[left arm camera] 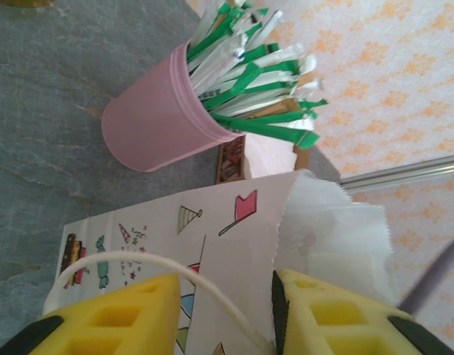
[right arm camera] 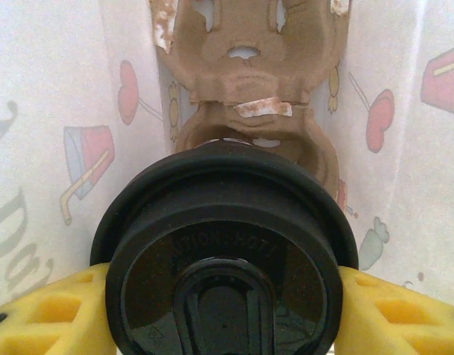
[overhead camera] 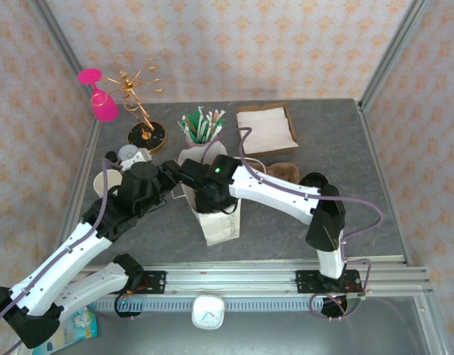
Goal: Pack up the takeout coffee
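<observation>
The takeout coffee (right arm camera: 223,259) shows its round black lid from above, and my right gripper (right arm camera: 223,303) is shut on it, a yellow finger (right arm camera: 53,314) pressed to each side. It hangs inside the white printed paper bag (right arm camera: 49,111), just above the brown cardboard carrier (right arm camera: 249,89) at the bag's bottom. From above, the right gripper (overhead camera: 205,198) reaches into the bag (overhead camera: 219,222). My left gripper (left arm camera: 225,318) is open at the bag's mouth. The printed bag wall (left arm camera: 234,244) and its white cord handle (left arm camera: 138,260) lie between the yellow fingers (left arm camera: 116,322).
A pink cup of green-and-white wrapped sticks (overhead camera: 200,133) stands right behind the bag. Napkins on a brown tray (overhead camera: 265,127) lie at the back. Another brown cardboard piece (overhead camera: 285,171) is to the right, cream cups (overhead camera: 109,181) to the left, and a gold stand (overhead camera: 138,103) at the back left.
</observation>
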`<control>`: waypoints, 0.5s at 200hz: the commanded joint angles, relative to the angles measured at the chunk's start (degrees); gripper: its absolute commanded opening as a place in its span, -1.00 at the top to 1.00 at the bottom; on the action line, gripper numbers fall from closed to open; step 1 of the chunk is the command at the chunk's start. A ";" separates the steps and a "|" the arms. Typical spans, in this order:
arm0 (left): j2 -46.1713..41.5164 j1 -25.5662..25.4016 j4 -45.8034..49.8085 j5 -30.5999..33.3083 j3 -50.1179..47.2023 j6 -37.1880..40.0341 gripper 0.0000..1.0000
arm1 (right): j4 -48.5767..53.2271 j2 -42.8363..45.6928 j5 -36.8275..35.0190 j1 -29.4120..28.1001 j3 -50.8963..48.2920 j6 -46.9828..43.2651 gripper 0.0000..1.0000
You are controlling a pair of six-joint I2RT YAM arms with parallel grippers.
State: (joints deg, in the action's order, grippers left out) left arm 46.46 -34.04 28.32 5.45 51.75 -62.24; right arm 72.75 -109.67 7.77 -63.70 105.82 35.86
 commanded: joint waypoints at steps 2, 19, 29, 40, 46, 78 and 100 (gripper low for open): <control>-1.79 -0.24 1.33 3.22 3.42 1.88 0.17 | 2.18 -2.26 -3.56 0.37 -1.93 -1.03 -0.01; -2.19 0.16 3.16 4.18 4.20 2.11 0.15 | 2.22 -2.27 -3.47 0.43 -1.59 -1.13 -0.02; -2.55 0.50 3.95 4.96 4.49 2.50 0.14 | 2.22 -2.29 -3.67 0.45 -2.11 -1.39 -0.02; -2.75 0.88 5.28 5.91 5.10 2.98 0.14 | 2.22 -2.39 -4.12 0.43 -3.00 -1.44 -0.02; -2.86 1.19 5.91 6.36 5.42 3.28 0.13 | 2.21 -2.63 -3.92 0.47 -3.33 -1.62 -0.02; -3.63 2.61 7.69 6.72 6.15 4.03 0.13 | 2.22 -2.98 -4.43 0.47 -4.03 -1.75 -0.04; -4.05 3.56 8.62 6.85 6.42 4.28 0.13 | 2.22 -2.76 -4.07 0.51 -4.03 -1.76 -0.05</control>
State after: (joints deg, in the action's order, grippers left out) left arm 43.40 -31.55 33.91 10.17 56.23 -59.79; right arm 71.59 -110.89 7.25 -63.70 104.25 34.85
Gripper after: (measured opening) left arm 0.435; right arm 0.608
